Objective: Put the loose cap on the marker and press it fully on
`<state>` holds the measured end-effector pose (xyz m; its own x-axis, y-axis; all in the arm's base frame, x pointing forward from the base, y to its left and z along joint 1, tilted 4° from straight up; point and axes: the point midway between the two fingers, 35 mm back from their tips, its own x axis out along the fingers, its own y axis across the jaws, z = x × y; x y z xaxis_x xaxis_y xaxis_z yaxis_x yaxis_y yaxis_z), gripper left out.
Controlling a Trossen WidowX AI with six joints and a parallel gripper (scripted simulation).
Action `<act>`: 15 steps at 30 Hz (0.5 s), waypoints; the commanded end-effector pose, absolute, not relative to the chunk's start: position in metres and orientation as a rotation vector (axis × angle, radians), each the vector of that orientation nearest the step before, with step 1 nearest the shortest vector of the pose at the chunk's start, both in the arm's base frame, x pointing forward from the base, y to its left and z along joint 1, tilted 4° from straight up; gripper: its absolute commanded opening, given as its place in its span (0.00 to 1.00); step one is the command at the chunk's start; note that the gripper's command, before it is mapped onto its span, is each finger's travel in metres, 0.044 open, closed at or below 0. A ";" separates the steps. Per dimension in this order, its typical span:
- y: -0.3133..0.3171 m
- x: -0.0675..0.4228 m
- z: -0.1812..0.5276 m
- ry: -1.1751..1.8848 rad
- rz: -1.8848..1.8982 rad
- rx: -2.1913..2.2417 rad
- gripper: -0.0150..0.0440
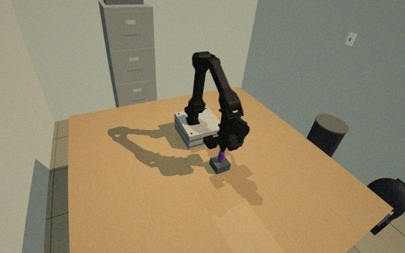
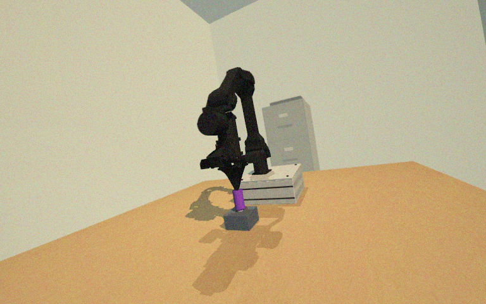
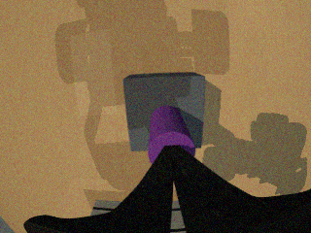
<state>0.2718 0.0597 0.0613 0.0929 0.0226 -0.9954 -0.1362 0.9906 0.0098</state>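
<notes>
Here's the orange worktop (image 2: 358, 232), and on it the grey holder block (image 2: 241, 218) sits just in front of the arm's pale base plinth (image 2: 274, 186). Out of that block rises the purple cap (image 2: 238, 199), upright, seated on the marker, whose body is hidden beneath it apart from a sliver at the block's top. Directly above, the pincer (image 2: 236, 187) points straight down, clenched tight with nothing between its fingers, and its joined tips meet the cap's top end. The wrist view confirms it: two black fingers pressed together into one wedge, only a hairline seam between them, their point landing on the cap. To the right, a grey filing cabinet (image 2: 290, 134) stands against the wall behind.
</notes>
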 end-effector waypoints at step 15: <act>0.058 0.264 0.152 1.472 0.118 -0.093 0.25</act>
